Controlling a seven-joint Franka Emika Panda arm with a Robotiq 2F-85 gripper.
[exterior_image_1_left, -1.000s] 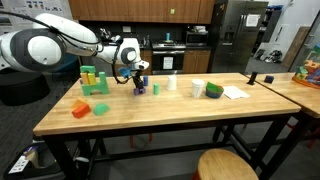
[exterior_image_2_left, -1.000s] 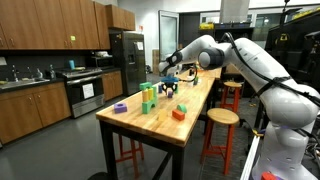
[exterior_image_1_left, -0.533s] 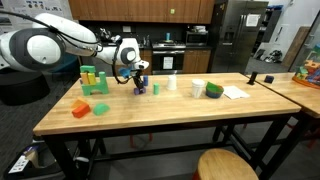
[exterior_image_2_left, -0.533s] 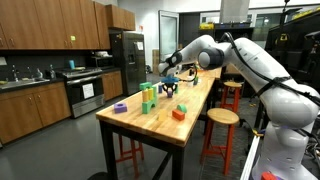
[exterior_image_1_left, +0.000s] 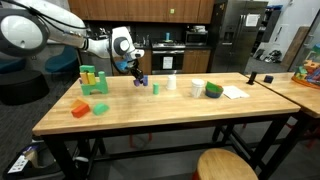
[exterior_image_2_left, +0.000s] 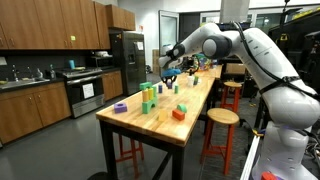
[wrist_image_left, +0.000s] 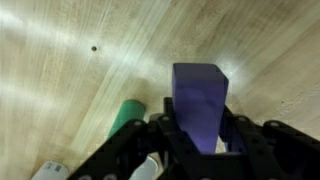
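Though gripped (base hidden), purple block (wrist_image_left: 200, 100).

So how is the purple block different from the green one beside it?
The purple block is boxy with flat sides; the green one is round like a tube. The purple block is clamped in the tool, above the table; the green one sits on the table, untouched. Both are small toy pieces.

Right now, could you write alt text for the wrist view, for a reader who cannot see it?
The tool, shut on a purple block, holds it over a wooden tabletop. On the wood to the left of the block lies a green cylinder, and a white object shows at the lower left corner.
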